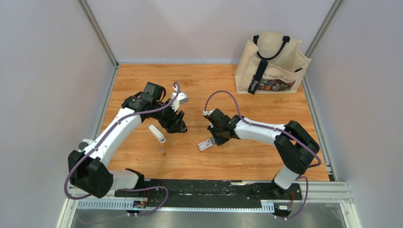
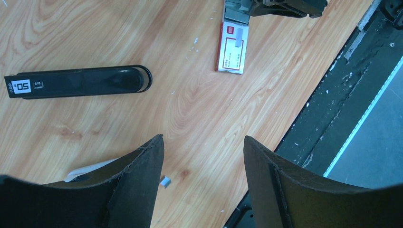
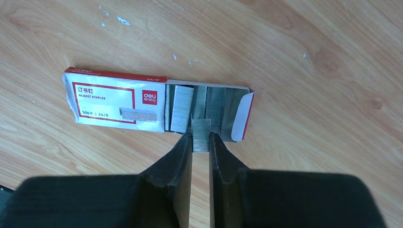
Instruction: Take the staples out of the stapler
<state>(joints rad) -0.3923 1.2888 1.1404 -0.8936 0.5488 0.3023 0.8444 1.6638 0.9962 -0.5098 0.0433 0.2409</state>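
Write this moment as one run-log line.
left jaws: open, empty | right jaws: shut on staples at staple box | stapler: lying on table

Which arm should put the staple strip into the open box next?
Right: the right gripper is shut on the staple strip at the open staple box. The left gripper hangs open and empty near the black stapler.

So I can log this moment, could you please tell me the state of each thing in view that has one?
left hand: open, empty, above the table.
right hand: shut on a staple strip at the box's open end.
staple strip: pinched between the fingers.
staple box: sleeve slid open, strips in the tray.
black stapler: lying flat, untouched.
loose staple piece: lying on the table.
tote bag: upright, far right corner.
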